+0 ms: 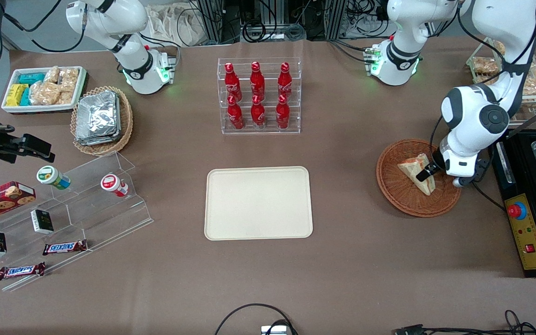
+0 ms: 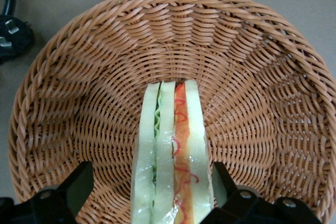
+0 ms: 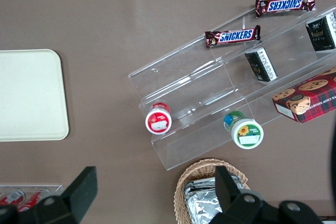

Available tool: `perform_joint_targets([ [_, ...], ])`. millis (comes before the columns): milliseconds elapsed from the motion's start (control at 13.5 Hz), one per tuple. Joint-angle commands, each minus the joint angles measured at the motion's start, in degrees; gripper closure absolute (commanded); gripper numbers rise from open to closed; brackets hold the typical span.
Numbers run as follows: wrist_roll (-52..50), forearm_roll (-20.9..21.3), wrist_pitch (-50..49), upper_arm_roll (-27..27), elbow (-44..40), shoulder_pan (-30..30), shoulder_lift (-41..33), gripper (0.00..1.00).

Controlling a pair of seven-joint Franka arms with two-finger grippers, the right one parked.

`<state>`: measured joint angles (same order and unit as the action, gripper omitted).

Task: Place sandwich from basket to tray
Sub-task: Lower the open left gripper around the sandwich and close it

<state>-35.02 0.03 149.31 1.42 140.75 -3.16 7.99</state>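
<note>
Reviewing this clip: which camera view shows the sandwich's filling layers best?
The left wrist view: the sandwich stands on edge in the basket, its layers facing the camera, between the open gripper's fingers. The front view shows mostly its pale bread face, partly covered by the gripper. The right wrist view misses it.

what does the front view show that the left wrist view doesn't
Only the front view shows the tray, bare at the table's middle, the bottle rack farther from the camera, the snack shelf toward the parked arm's end, and the working arm reaching into the basket.

Only the left wrist view shows the sandwich's layers edge-on, green and red-orange filling between pale bread, and that both fingers stand apart from it, one on each side.

Both show the sandwich in the basket with the hand open around it.
</note>
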Motion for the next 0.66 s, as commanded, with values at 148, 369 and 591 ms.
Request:
perform_joint_targets([
  [148,-3.90,-0.12,4.66,0.07,1.01,1.57,1.93,0.11],
  [369,-6.28,-0.12,5.02,0.07,0.93,2.80,2.55,0.72],
  [591,-7.16,0.32,4.94,0.07,0.66,2.98,2.03,1.00],
])
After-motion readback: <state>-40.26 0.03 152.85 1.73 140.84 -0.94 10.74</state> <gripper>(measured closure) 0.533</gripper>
